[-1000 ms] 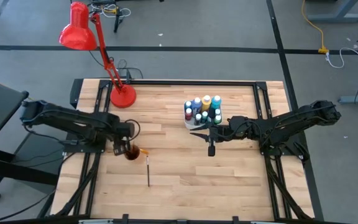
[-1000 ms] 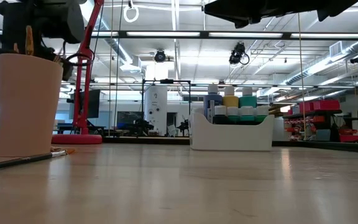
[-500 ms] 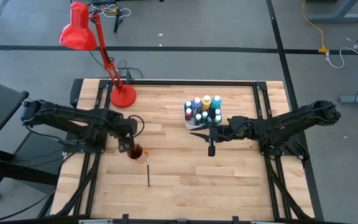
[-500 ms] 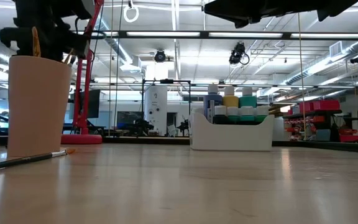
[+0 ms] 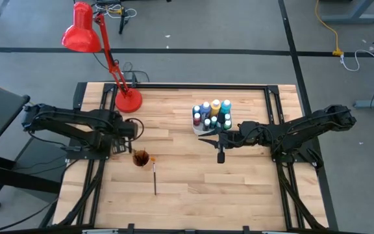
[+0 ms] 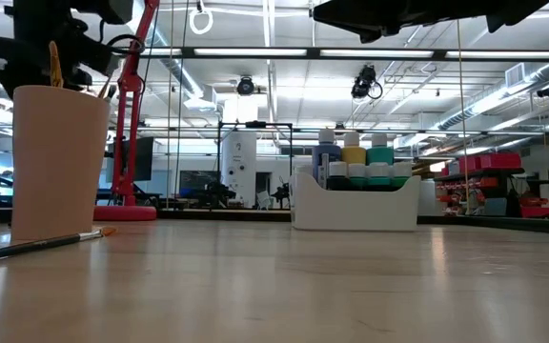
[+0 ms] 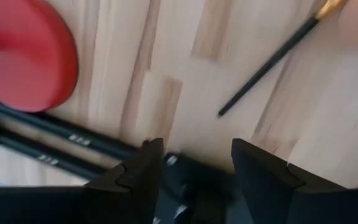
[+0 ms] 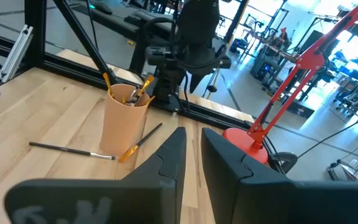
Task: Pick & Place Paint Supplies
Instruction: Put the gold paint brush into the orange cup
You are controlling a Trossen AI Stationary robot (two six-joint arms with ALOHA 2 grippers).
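Observation:
An orange cup (image 5: 141,158) stands on the table with several paintbrushes (image 8: 129,93) upright in it. Another dark-handled paintbrush (image 5: 154,180) lies flat on the wood just near of the cup, and a second (image 8: 143,140) lies by the cup's foot. Paint bottles (image 5: 211,112) with white caps stand in the white tray (image 6: 355,208). My left gripper (image 7: 191,146) is open and empty, hovering on the far-left side of the cup (image 6: 57,162). My right gripper (image 5: 204,140) waits slightly open and empty just near of the tray, pointing left.
A red desk lamp stands with its round base (image 5: 128,101) on the far-left part of the table, and its arm leans over the left side. Bare wood stretches across the near half and between cup and tray. Black frame rails (image 5: 174,85) border the table.
My left gripper has risen from beside the cup and drawn back toward the table's far edge. The cup has shifted slightly to the right and now stands alone with the brushes in it.

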